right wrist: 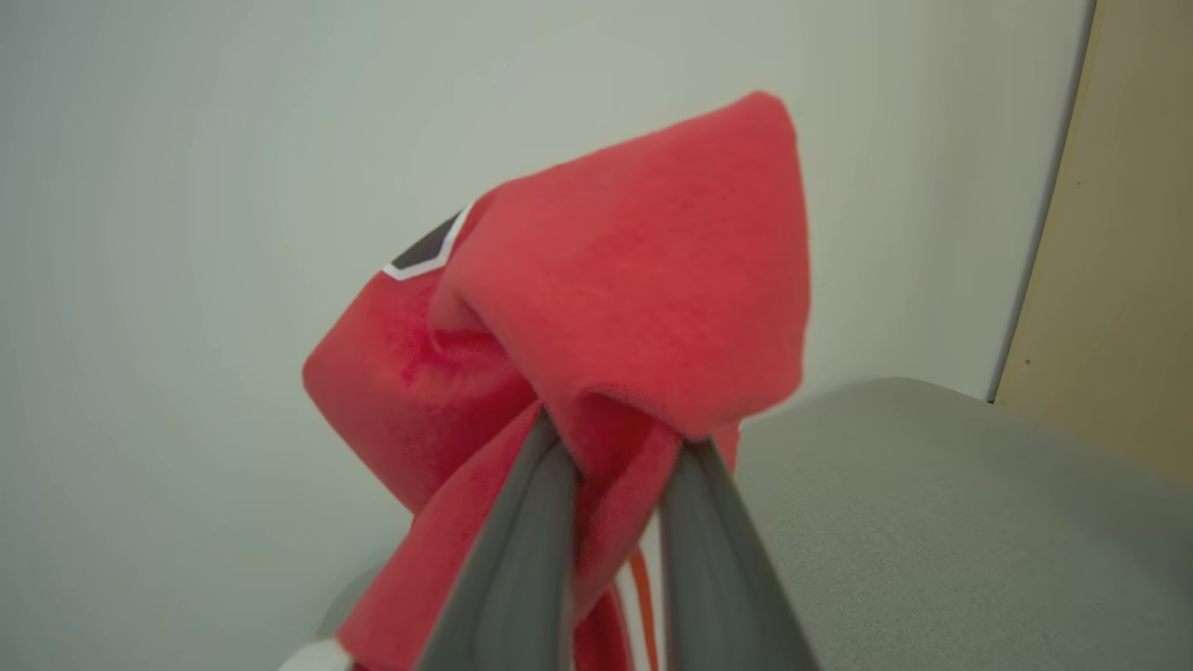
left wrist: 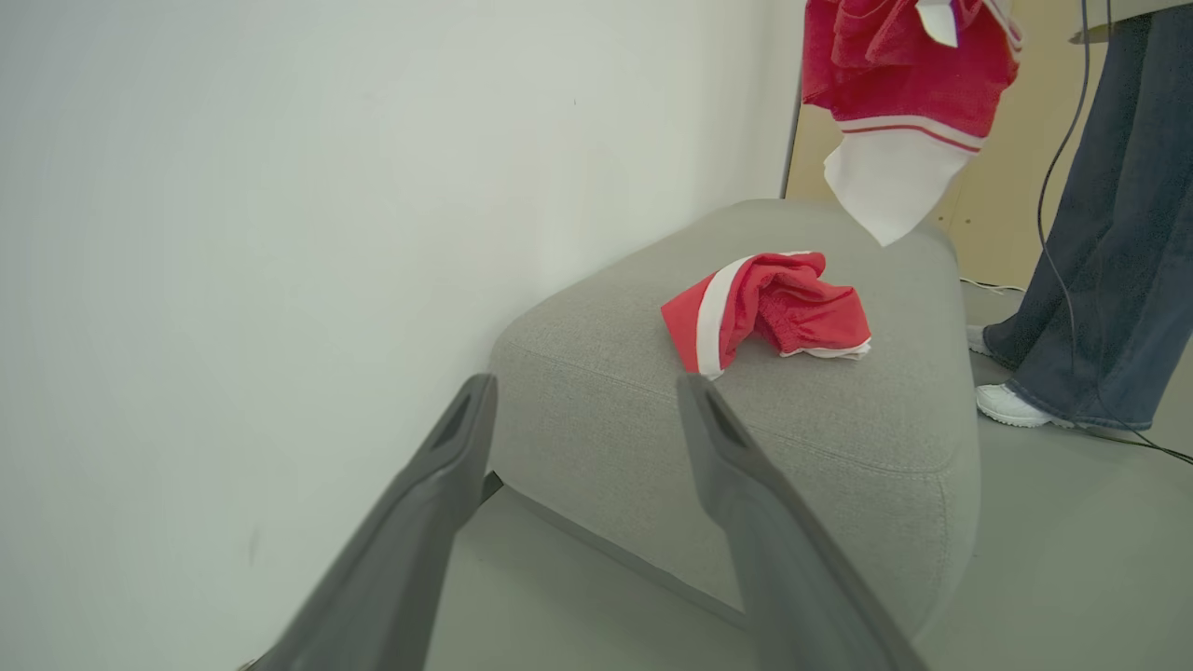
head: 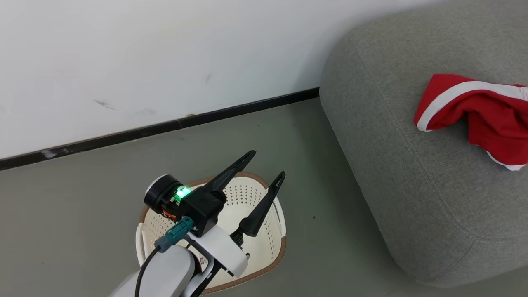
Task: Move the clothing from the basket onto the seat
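Pinching a red jersey (right wrist: 634, 280) aloft beside the grey seat (head: 412, 185): right fingers (right wrist: 522, 559) | left fingers (head: 264, 206) spread wide above the cream basket (head: 270, 251) on the floor | second red garment (head: 486, 119), white-trimmed, lies crumpled on the seat

The seat (head: 412, 198) is matt woven cloth. The basket (head: 247, 194) looks like smooth perforated plastic, and the jersey (right wrist: 634, 270) is soft, slightly fuzzy fabric.
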